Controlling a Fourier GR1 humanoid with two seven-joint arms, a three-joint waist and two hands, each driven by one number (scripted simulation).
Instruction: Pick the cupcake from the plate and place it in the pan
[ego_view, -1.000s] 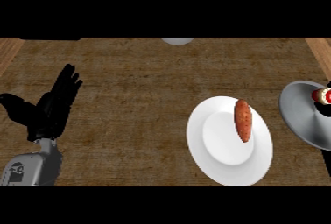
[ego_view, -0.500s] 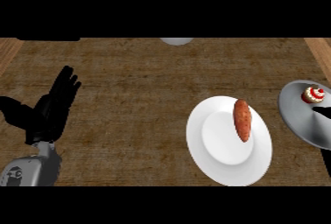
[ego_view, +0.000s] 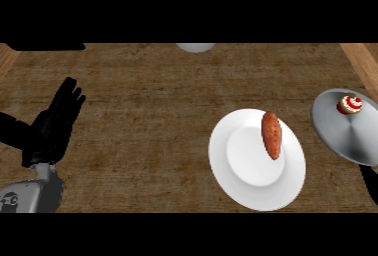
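- The left hand (ego_view: 53, 127) rests at the left edge of the frame, fingers straight and spread, holding nothing.
- The right hand is out of view.
- The cupcake (ego_view: 350, 105) sits upright at the far right, already in the grey pan (ego_view: 351, 140), well apart from that hand.
- Between them, the white plate (ego_view: 251, 175) carries a sweet potato (ego_view: 271, 135), lying top to bottom.

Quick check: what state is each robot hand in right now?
Left robot hand: open, fingers straight, holding nothing, at the view's left edge.
Right robot hand: not in view.
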